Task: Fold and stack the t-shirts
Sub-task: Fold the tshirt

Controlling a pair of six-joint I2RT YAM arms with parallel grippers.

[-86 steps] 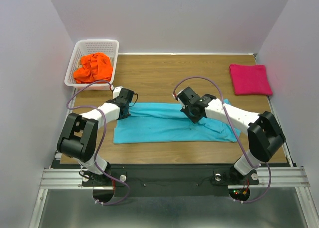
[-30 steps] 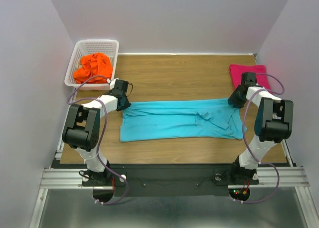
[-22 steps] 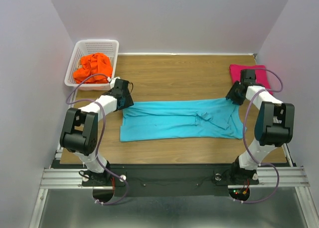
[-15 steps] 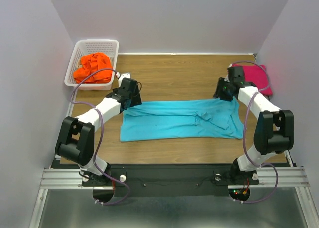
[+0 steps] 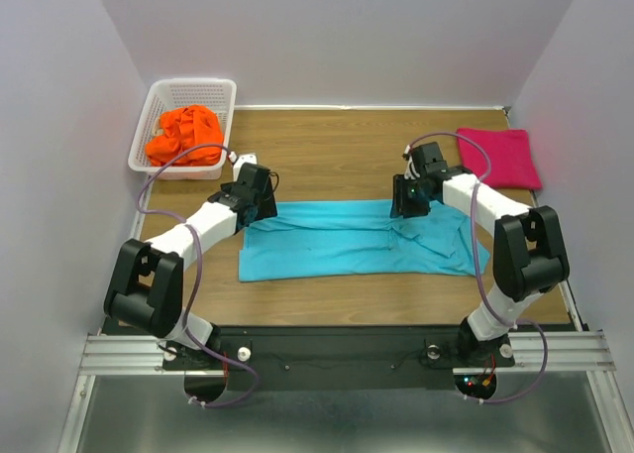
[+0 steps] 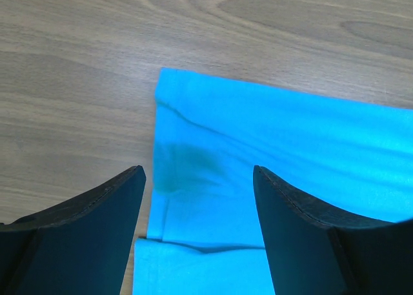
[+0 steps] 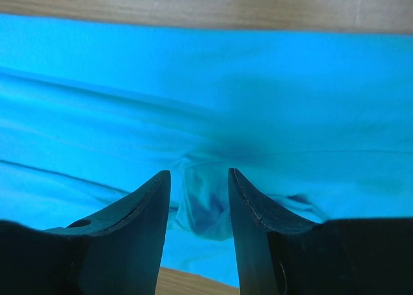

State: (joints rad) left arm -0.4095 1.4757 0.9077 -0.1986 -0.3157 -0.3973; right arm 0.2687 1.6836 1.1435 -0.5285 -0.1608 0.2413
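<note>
A turquoise t-shirt [image 5: 337, 240] lies on the wooden table, folded into a long strip. My left gripper [image 5: 260, 201] hovers at the strip's far left corner. In the left wrist view its jaws [image 6: 197, 168] stand wide open over that corner of the t-shirt [image 6: 290, 146], with nothing between them. My right gripper [image 5: 407, 201] hangs over the strip right of its middle. In the right wrist view it [image 7: 199, 172] is partly open above a small raised wrinkle [image 7: 205, 208] and grips nothing. A magenta t-shirt [image 5: 498, 158] lies folded at the back right. An orange t-shirt [image 5: 183, 134] sits crumpled in the basket.
A white lattice basket [image 5: 190, 84] stands at the table's back left corner. Bare wood [image 5: 337, 156] lies behind the turquoise strip, and a narrow band of it [image 5: 337, 299] in front. Pale walls close in the table on three sides.
My left jaws have opened off the shirt's left corner and the gripper has shifted a little right. My right arm has swung from the shirt's right end, near the magenta shirt, inward toward the middle.
</note>
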